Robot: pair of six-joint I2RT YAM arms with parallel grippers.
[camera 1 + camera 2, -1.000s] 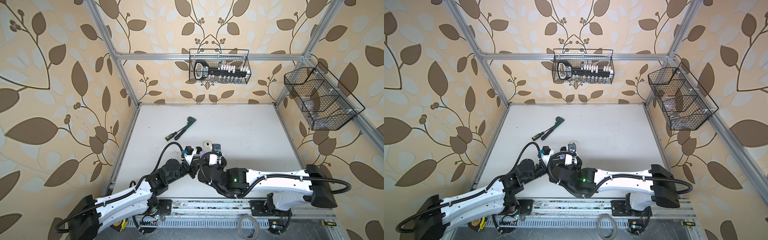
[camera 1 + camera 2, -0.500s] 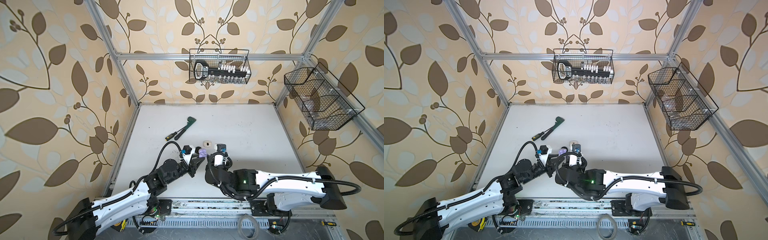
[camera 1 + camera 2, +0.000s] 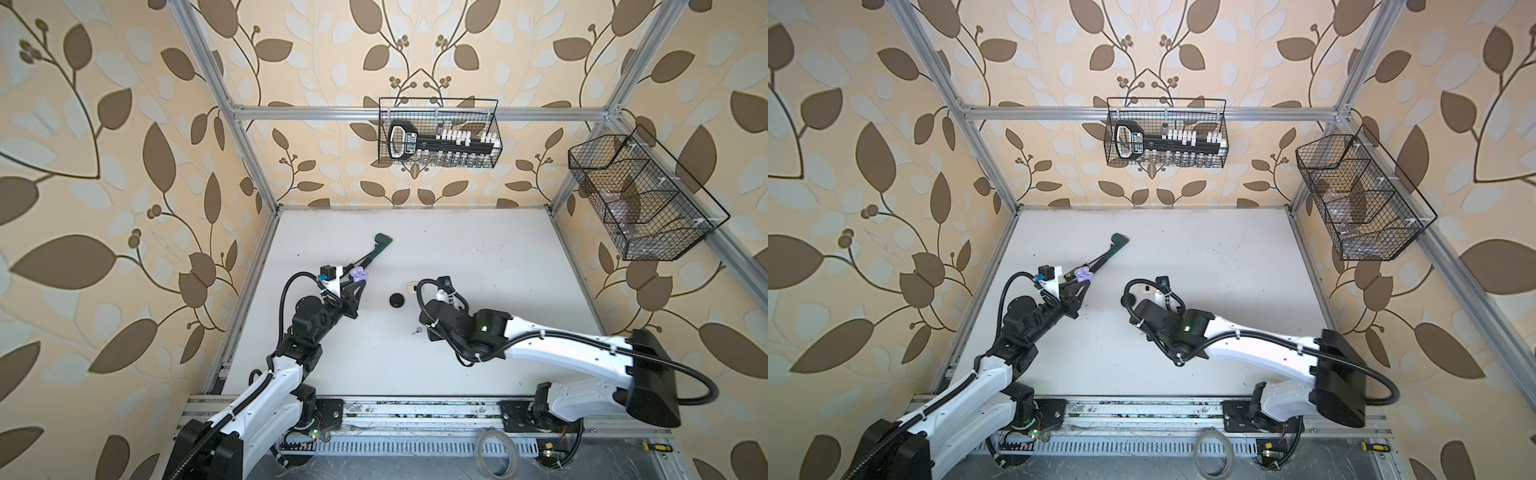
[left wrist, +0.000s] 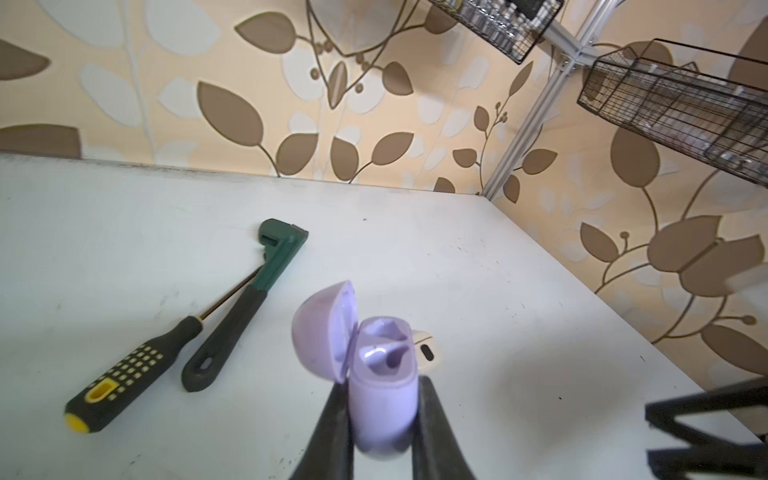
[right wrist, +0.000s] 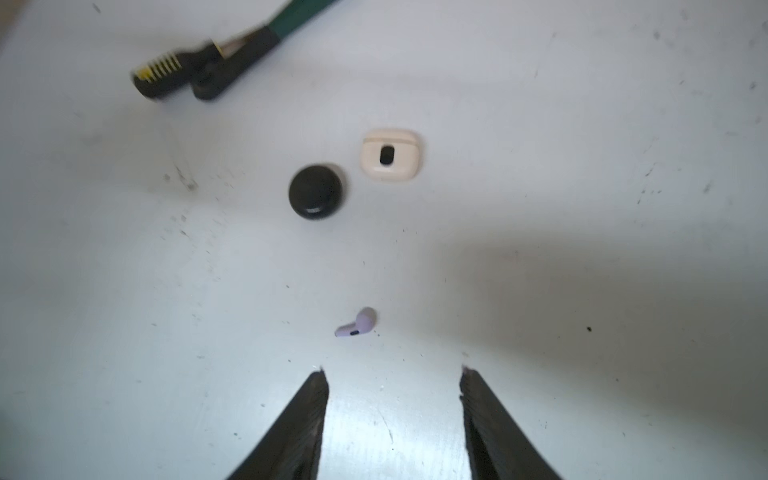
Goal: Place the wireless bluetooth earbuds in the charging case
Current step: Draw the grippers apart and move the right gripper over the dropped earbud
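Earbud (image 3: 416,331) on table (image 3: 498,257), round case (image 3: 397,300) behind it, sq. case (image 3: 411,286) just beside that.

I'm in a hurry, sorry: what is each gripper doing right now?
The left gripper is closed on the lavender case.
The right gripper is open, holding nothing.

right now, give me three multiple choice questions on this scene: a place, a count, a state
1. Where is the loose lavender earbud? A) on the table ahead of the right gripper B) in the wire basket C) under the screwdriver
2. How many cases lie on the table? A) one B) two C) four
3. The lid of the lavender case in the left gripper is: A) shut B) open C) missing
Answers: 1 A, it lies bare beyond the open jaws; 2 B, a black case and a cream case; 3 B, the lid is swung back.
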